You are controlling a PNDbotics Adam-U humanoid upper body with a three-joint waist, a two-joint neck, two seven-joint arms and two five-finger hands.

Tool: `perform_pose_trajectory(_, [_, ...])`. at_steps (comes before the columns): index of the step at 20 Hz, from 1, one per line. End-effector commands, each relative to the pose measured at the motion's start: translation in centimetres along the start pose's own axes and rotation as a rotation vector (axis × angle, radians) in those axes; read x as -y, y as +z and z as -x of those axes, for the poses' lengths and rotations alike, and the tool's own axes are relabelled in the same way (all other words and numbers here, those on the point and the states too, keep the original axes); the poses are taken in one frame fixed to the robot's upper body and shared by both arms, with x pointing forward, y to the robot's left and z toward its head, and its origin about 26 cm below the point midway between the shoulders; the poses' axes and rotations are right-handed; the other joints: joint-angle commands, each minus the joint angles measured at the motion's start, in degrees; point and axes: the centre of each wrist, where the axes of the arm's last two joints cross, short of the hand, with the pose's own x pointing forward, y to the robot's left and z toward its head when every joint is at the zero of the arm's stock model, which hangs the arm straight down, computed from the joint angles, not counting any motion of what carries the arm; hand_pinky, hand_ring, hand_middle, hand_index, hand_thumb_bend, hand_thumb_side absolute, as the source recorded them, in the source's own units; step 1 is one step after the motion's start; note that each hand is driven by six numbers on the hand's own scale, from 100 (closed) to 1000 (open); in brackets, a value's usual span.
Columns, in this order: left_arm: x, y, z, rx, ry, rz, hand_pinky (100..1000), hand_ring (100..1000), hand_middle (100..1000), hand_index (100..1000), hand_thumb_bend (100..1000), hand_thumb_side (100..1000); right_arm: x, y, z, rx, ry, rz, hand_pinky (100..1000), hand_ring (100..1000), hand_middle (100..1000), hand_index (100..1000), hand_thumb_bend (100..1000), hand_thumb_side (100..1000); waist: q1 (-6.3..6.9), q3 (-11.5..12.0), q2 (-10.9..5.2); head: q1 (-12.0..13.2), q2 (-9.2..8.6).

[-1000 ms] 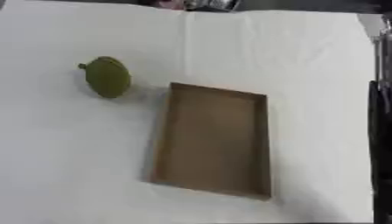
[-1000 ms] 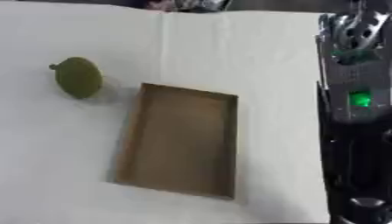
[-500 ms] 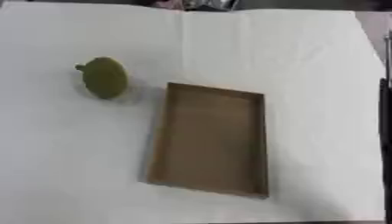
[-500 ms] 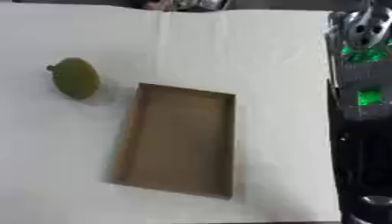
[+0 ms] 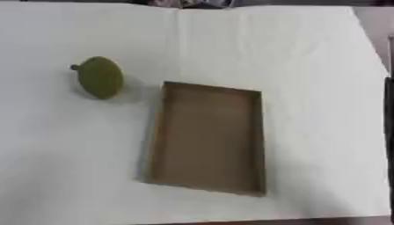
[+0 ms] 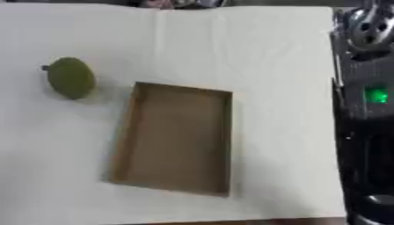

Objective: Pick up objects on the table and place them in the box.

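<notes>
Right eye view alone shows the arm's green light beside the box [image 6: 175,138].

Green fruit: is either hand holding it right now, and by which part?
Nothing is held. The green fruit lies alone on the white table, left of the empty brown box, apart from it. No hand shows in either view.

Bright, even light on the white counter [image 5: 292,52]. Both views are soft and blurred. The fruit [image 5: 100,77] and box [image 5: 208,138] cast faint shadows. No glare; no fingers show.
</notes>
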Motion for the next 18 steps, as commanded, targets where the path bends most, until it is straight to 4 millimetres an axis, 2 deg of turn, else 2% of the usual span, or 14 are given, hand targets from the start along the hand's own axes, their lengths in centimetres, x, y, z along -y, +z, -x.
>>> perform_pose_trajectory(1, [-1.5,-1.3,0.0,0.036,-0.044,0.124,956,915,840,929,146,372,0.4,-0.5,-0.6,0.03,-0.006,0.016,784,529,683,750,100,555,0.46,-0.04,-1.14,0.23,-0.11])
perform_pose_trajectory(3, [-1.5,-2.0,-0.5,0.064,-0.026,0.197,964,924,849,929,205,348,0.3,-0.5,-0.6,0.024,-0.008,0.013,784,528,683,750,100,555,0.5,-0.17,-1.1,0.44,-0.17])
perform_pose_trajectory(9, [-1.9,-4.0,-2.4,0.152,-0.016,0.332,966,936,862,945,255,320,0.2,-0.4,-0.6,0.019,-0.02,0.007,784,527,683,749,100,555,0.58,-0.48,-1.18,0.86,-0.26])
perform_pose_trajectory(10, [-1.9,-4.2,-2.6,0.161,-0.02,0.351,969,940,866,949,300,324,0.1,-0.3,-0.6,0.018,-0.021,0.006,784,526,683,749,100,555,0.59,-0.54,-1.2,0.94,-0.26])
perform_pose_trajectory(12, [-1.8,-4.7,-3.1,0.185,-0.033,0.398,972,943,869,952,329,345,0.1,-0.3,-0.6,0.016,-0.025,0.005,784,526,683,749,100,555,0.62,-0.68,-1.23,1.16,-0.21])
perform_pose_trajectory(18, [-1.7,-6.4,-4.6,0.249,-0.042,0.453,972,947,873,955,325,341,-0.1,-0.1,-0.7,0.01,-0.036,-0.001,784,525,683,749,100,555,0.67,-0.85,-1.36,1.75,0.02])
